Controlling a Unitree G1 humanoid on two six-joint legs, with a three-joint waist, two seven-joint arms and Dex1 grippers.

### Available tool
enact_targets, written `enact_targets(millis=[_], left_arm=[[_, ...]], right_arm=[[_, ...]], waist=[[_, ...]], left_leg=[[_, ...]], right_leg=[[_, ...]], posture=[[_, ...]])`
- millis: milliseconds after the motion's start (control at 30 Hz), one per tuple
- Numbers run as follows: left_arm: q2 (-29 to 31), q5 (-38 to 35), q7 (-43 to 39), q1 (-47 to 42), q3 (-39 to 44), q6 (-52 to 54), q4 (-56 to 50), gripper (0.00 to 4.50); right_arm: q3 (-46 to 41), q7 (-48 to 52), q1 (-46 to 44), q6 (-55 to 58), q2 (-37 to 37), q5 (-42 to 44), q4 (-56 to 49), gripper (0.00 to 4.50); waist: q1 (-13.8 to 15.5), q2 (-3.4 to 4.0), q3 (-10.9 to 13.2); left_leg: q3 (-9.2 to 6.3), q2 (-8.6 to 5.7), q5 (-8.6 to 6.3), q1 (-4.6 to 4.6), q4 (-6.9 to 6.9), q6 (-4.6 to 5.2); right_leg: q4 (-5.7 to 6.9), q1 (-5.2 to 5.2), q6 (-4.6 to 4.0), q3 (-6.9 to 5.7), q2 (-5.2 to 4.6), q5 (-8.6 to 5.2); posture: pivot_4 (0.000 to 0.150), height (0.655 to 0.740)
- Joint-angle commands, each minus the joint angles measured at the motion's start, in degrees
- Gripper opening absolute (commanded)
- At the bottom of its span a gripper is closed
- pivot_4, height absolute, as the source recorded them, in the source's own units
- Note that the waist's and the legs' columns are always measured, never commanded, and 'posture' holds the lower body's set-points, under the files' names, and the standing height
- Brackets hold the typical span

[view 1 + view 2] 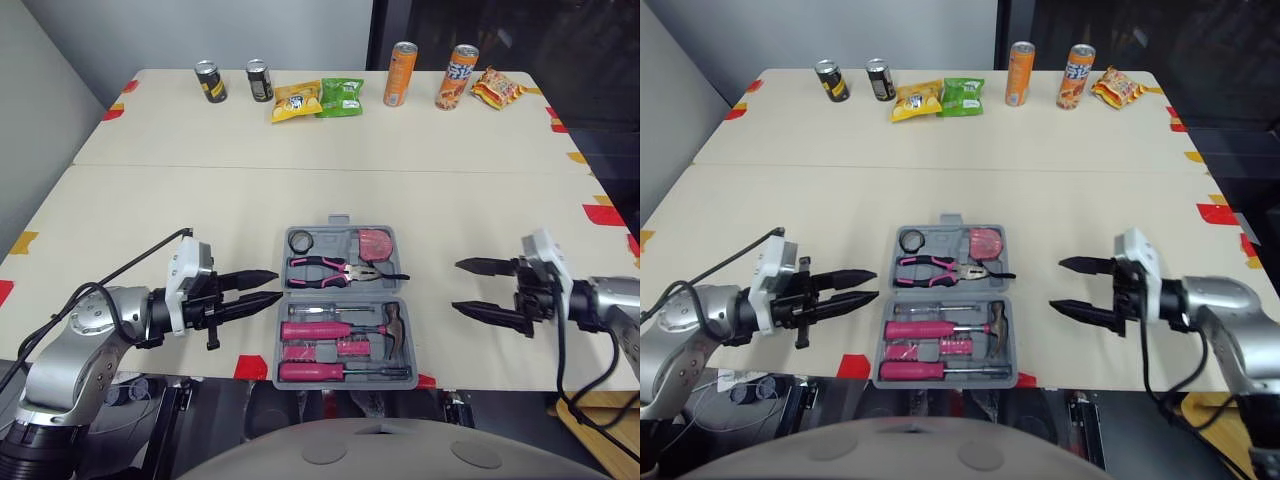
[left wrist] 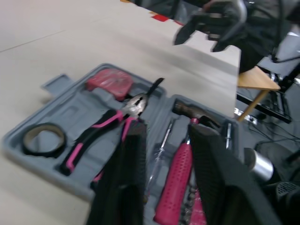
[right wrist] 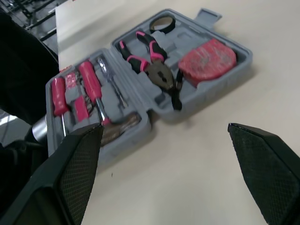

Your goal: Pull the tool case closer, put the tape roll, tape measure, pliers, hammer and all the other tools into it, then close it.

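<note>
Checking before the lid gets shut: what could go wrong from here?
The pliers lie crooked, with a black part poking over the rim of the case, so the lid may jam on them. The case sits right at the front edge of the table; a shove from the left gripper or right gripper might tip it off.

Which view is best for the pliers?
Right wrist view: the pliers lie whole and unobstructed. In the left wrist view a finger of the left gripper covers one handle. Both eye views show them whole, from farther off.
</note>
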Motion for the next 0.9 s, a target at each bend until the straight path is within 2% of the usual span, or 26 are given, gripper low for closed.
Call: enact_targets(millis=[33, 233, 467, 667, 900], left_arm=[[0.16, 1.58, -2.44, -1.33, -2.98, -2.79, 1.31, 0.03], [0.31, 3.46, -3.79, 2.68, -5.59, -6.64, -0.32, 0.03], [1.64, 4.03, -4.46, 9.75, -4.91, -10.52, -4.31, 0.03], [2.67, 4.70, -6.00, 13.55, -3.51, -14.28, -2.89, 0.03], [1.66, 7.46, -6.86, 12.99, -5.27, -19.06, 4.37, 0.03]], right_arm=[[5.77, -1.26, -8.77, 10.81, -0.73, 0.16, 1.79, 4.50], [14.04, -3.41, -22.44, 22.46, 0.86, -3.31, 10.55, 4.50], [19.83, -2.29, -31.65, 28.60, 3.07, -6.00, 18.69, 4.50], [23.80, -0.19, -36.40, 30.08, 5.36, -7.62, 22.31, 4.50], [23.50, 0.02, -37.38, 31.88, 6.41, -6.90, 21.02, 4.50]], waist=[[-0.19, 0.03, 0.02], [-0.20, 0.03, 0.02], [0.07, 0.03, 0.02], [0.19, 0.03, 0.02], [0.30, 0.04, 0.02]], left_leg=[[0.01, 0.00, 0.00, 0.00, 0.01, 0.00], [0.07, 0.01, 0.01, -0.10, 0.07, 0.00], [0.09, 0.05, 0.01, -0.39, 0.15, -0.01], [0.10, 0.08, 0.00, -0.34, 0.16, -0.04], [0.17, 0.11, 0.00, -0.29, 0.17, -0.07]], right_leg=[[0.00, 0.00, 0.00, 0.00, 0.00, 0.00], [0.19, -0.18, -0.10, 0.05, 0.00, -0.04], [0.32, -0.43, -0.14, 0.04, 0.02, -0.05], [0.38, -0.44, -0.14, 0.05, 0.04, -0.05], [0.41, -0.45, -0.15, 0.10, 0.07, -0.04]], posture=[[0.150, 0.7400], [0.150, 0.7400], [0.150, 0.7400], [0.150, 0.7400], [0.150, 0.7400]])
